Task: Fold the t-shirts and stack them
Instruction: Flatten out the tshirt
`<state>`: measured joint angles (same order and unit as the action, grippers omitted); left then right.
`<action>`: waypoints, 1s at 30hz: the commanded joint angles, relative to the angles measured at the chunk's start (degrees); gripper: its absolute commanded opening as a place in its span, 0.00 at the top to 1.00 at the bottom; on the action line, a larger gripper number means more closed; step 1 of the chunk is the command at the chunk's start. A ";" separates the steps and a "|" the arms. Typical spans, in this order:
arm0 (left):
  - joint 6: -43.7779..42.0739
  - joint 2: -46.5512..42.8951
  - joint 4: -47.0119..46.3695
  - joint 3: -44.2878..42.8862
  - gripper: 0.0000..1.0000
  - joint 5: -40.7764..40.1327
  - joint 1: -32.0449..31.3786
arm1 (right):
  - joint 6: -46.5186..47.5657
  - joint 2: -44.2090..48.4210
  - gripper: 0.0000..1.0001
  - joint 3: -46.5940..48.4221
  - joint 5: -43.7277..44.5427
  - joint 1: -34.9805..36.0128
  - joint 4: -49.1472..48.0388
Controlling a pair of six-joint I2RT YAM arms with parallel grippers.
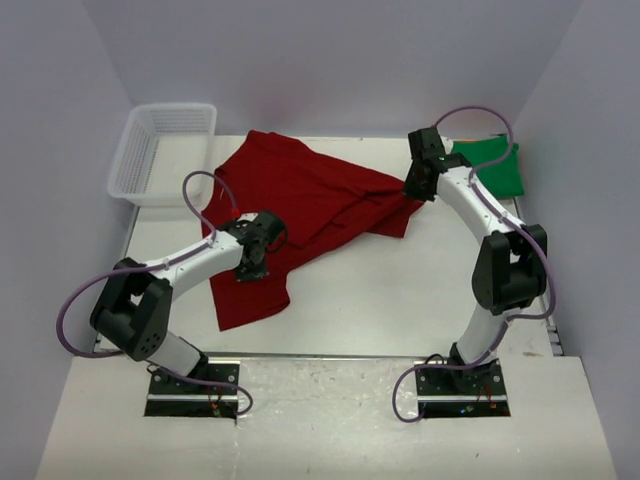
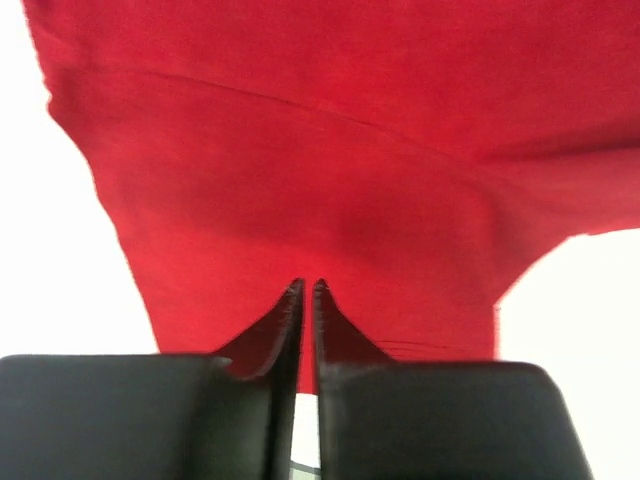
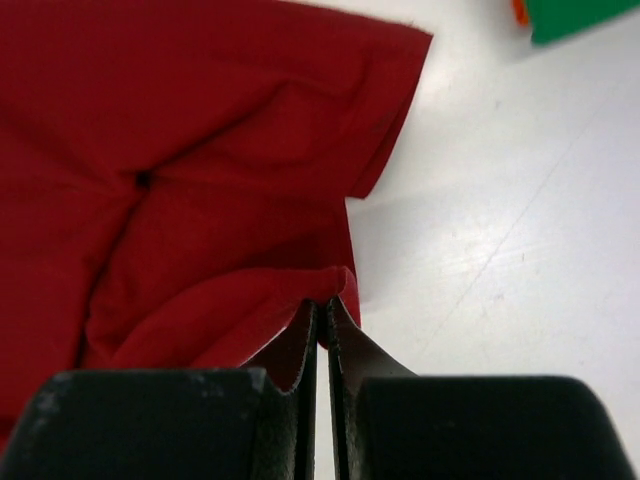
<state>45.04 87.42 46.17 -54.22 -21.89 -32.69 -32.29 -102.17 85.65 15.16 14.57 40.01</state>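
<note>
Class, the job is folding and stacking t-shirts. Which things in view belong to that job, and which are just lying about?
Belong to the job:
dark red t-shirt, spread out
green t-shirt, far right

Just lying about:
white mesh basket, far left

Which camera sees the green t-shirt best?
The top external view: the green t-shirt lies at the table's far right, partly behind the right arm. The right wrist view catches only a green corner; the left wrist view shows none.
</note>
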 commanded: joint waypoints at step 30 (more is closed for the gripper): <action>9.10 -9.19 7.79 8.42 0.53 5.10 -15.74 | 4.96 -10.86 1.00 19.56 -4.70 -10.61 5.43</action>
<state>51.00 80.64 51.31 -46.24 -17.39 -48.07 -28.45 -114.08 104.60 10.94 4.71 45.67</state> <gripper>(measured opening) 0.471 0.012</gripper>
